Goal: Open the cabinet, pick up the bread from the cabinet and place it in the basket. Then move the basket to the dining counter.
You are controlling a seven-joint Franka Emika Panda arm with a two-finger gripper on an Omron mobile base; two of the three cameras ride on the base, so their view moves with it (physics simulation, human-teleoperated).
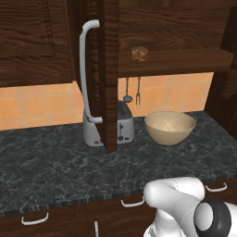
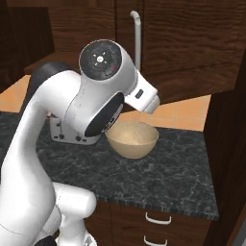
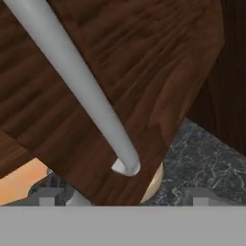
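Claw (image 3: 124,197): released, fingers spread either side of the silver handle (image 3: 77,91). Cabinet door (image 1: 109,74): swung open, exposing bread (image 1: 139,53) on the shelf inside. Basket (image 1: 169,127): on dark surface (image 1: 55,159) below bread, likely staged to receive it.

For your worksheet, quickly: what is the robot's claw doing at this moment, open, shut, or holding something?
Claw: open, holding nothing; its tips stand apart on either side of the cabinet door's silver handle.
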